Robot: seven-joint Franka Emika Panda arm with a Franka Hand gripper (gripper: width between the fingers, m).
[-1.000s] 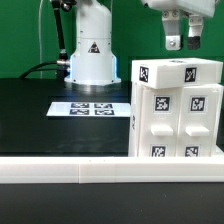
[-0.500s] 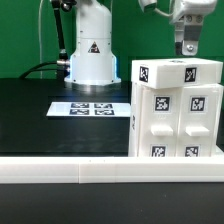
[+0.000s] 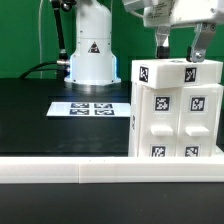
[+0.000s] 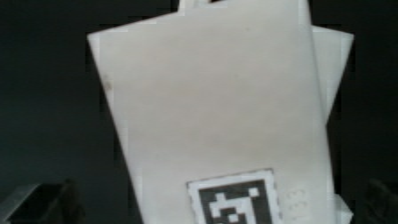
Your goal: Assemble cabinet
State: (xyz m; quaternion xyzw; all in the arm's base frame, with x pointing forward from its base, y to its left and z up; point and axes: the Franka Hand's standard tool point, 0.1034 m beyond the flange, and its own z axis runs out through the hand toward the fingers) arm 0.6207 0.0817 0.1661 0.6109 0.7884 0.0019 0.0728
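While the arm reaches down from above at the exterior view's right, its gripper point(image 3: 179, 52) hangs spread wide, one finger point(image 3: 161, 44) on each side, just over the top of the large white plastic cabinet point(image 3: 176, 110) with black-and-white square tags. Whether the fingertips touch it is hard to tell. That cabinet stands upright on the black worktop point(image 3: 40, 110), beside the flat white marker board point(image 3: 87, 108).

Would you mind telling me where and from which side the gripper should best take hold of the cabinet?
Probably from above, across the top edge of the cabinet. It stands upright, its top free. The gripper hangs right over it, open, one finger toward each side, so its width seems to fit between them.
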